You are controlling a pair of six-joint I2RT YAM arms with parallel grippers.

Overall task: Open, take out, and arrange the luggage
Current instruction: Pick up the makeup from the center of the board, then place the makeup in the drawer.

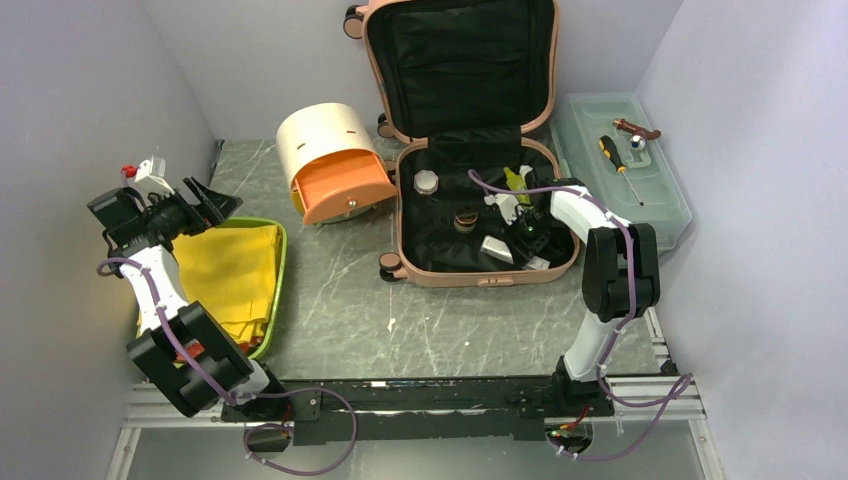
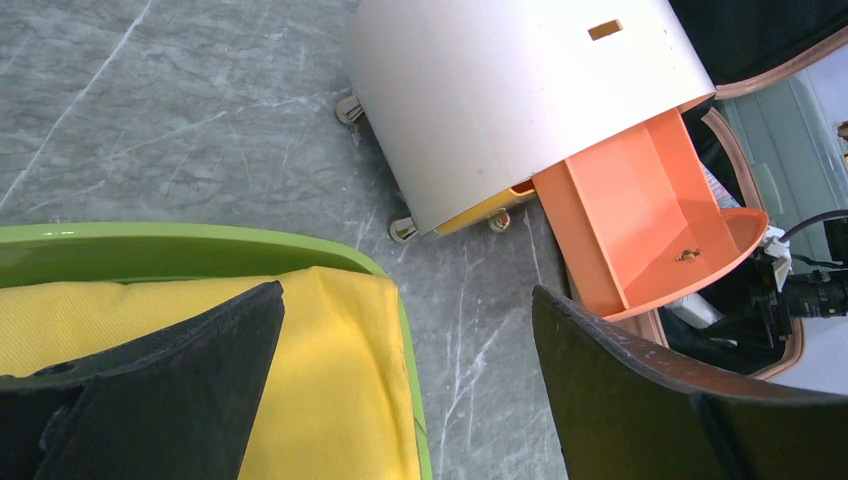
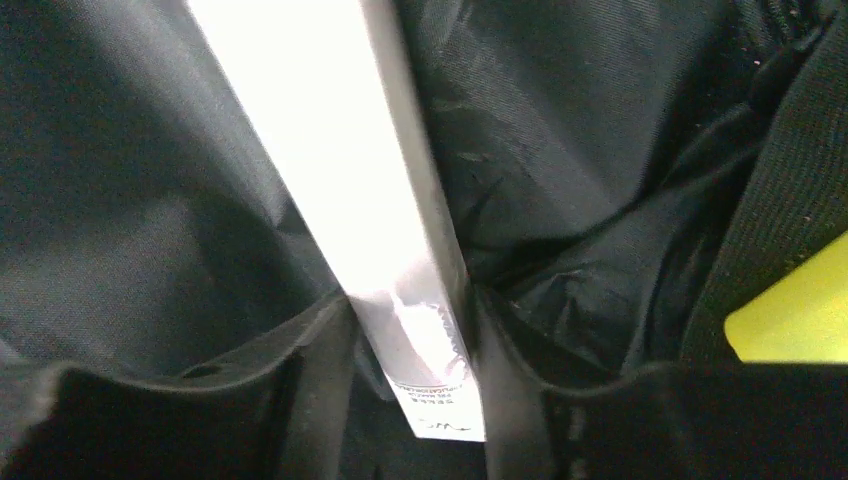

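Luggage: salmon-pink hard-shell luggage point(image 1: 470, 277), open, centre-right on your desk point(image 1: 400, 330). Lid stands up vs the back wall w/ black lining showing. Base lies flat, wheels on its L side.
R pincer: your R pincer point(image 3: 410, 305) is down inside the luggage base, R part. It's narrow and clamped on a slim white box point(image 3: 400, 250). Its fingers point(image 3: 315, 390) sit against both long sides.
Slim white box: long and thin w/ a grey side face. Small print at the near end, too blurred to read. It lies on the black lining.
L pincer: your L pincer point(image 2: 407, 295) is wide, w/ nothing between the fingers. It hovers over the yellow cloth point(image 1: 235, 270) at the far L of the desk.
Yellow cloth: lies in a lime-green tray point(image 2: 200, 240), near-L on the desk.
Cream half-round box: the cream half-round box point(image 1: 320, 135) sits just L of the luggage base, on small feet. Its orange drawer point(image 2: 650, 220) is pulled out toward the front of the desk.
Other luggage contents: white-capped jar point(image 1: 426, 182) at the back L. Yellow-green item point(image 1: 517, 180) at the back, near the R arm. Round brown-topped item near the middle.
Toolbox: translucent grey-green toolbox point(image 1: 670, 215), R of the luggage by the wall. A screwdriver point(image 1: 620, 165) lies on its lid.
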